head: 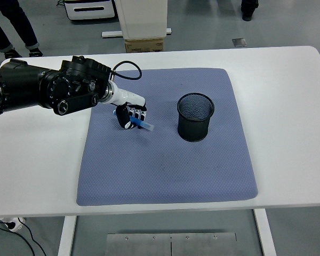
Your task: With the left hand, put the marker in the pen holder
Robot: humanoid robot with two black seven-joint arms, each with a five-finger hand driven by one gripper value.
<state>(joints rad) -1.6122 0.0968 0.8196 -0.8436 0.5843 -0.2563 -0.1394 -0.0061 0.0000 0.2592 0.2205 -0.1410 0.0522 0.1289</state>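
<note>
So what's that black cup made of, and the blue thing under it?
The pen holder looks like black wire mesh, probably metal: its wall shows a fine grid you can partly see through. The mat looks like soft blue-grey fabric or foam, matte, with a tiny dimpled texture and rounded corners.

The left arm is bulky matte black, built of round jointed housings with small screws, narrowing into a white wrist (a black cable loops over it) and a dark-fingered left hand.
</note>
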